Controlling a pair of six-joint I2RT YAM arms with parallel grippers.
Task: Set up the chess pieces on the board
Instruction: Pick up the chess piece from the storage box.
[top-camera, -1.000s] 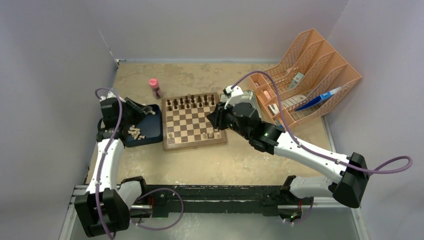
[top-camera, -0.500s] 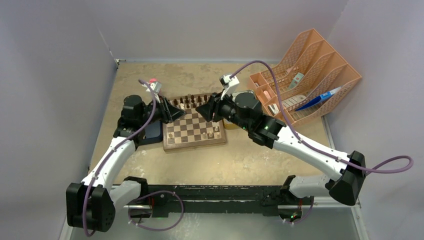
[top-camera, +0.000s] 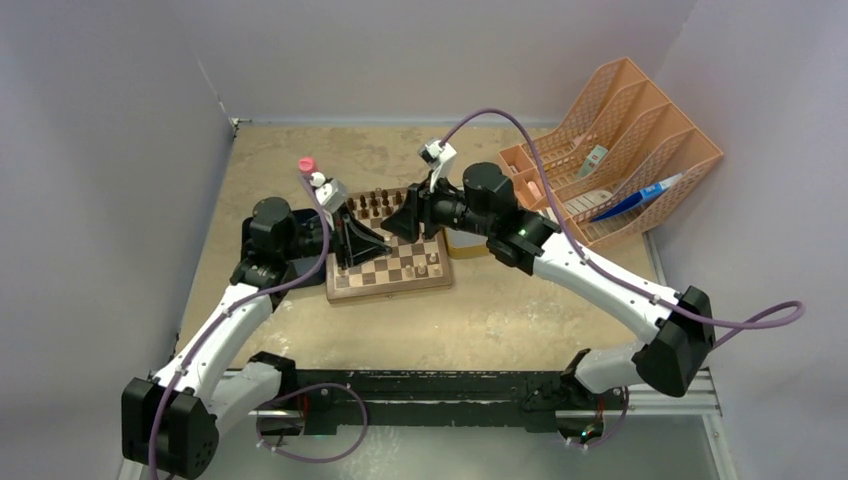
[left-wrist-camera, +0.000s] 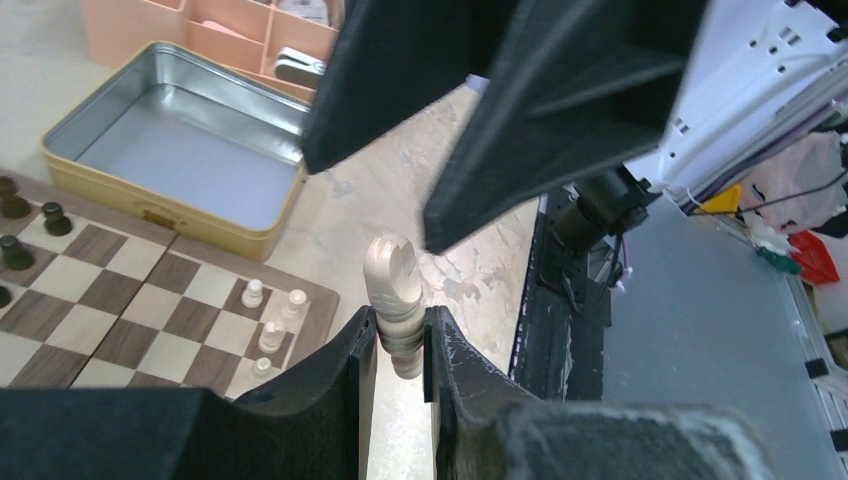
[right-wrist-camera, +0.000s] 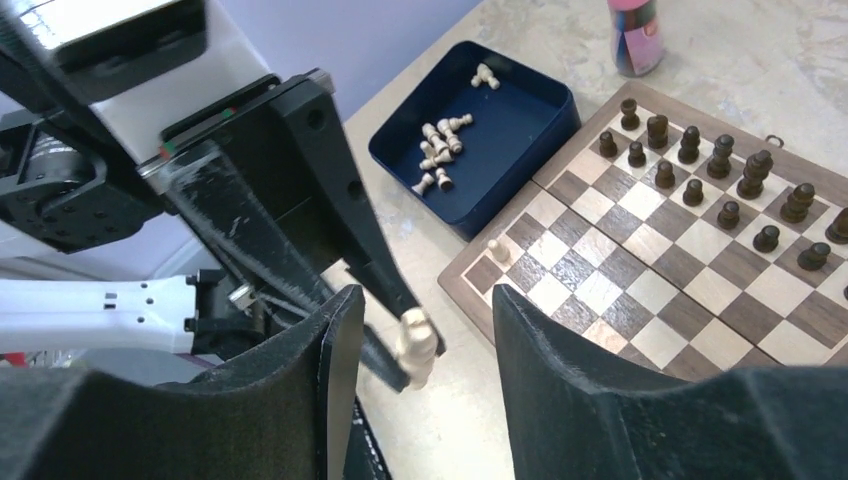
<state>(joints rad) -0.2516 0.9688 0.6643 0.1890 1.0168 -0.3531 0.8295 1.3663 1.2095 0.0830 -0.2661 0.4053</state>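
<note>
Meeting in mid-air here, claw to claw, up above the middle of the board! Pinching a pale piece low on its stem with the left claw, closed snug on it, carved head poking clear above the fingertips. Straddling that same piece with the right claw, spread roughly halfway, daylight on both sides, gripping nothing. Down on the board, spotting two far rows lined with dark pieces, a small cluster of pale pawns at the near right corner, and one lone pale pawn by the near left corner. Seeing more pale pieces lying loose in the blue tray right beside the board's left edge. Also catching an open metal tin just off the board's right edge, a pink bottle beyond the far left corner, and an orange file rack at the far right of the surface.
</note>
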